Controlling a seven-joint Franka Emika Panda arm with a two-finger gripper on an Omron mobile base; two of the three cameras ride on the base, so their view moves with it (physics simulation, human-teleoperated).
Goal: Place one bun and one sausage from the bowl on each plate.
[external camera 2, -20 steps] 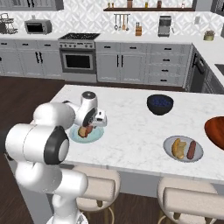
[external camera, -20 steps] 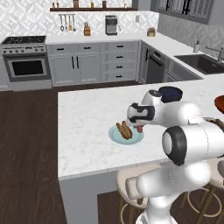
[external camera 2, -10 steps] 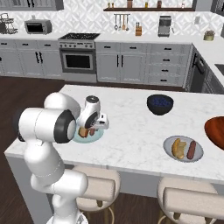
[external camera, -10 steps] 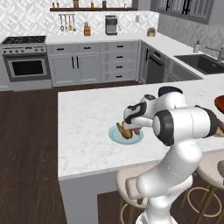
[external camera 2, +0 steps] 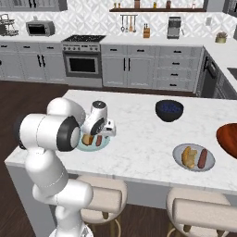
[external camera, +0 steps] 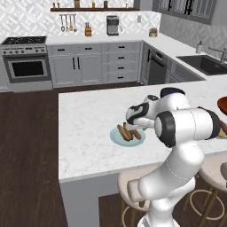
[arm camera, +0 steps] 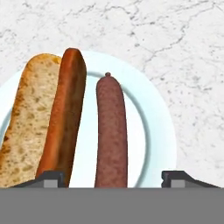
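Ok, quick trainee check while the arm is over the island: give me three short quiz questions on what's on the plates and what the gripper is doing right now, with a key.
1. True or false: the gripper is clamped on the sausage.
2. Multiple choice: what lies on the pale teal plate? A) only a bun B) a bun and a sausage C) nothing
3. Fill in: the grey plate near the reddish-brown bowl holds one bun and one ____.

Key:
1. False. In the hand view its fingertips stand wide apart, and the sausage lies free on the plate.
2. B. The bun lies beside the sausage.
3. Sausage.
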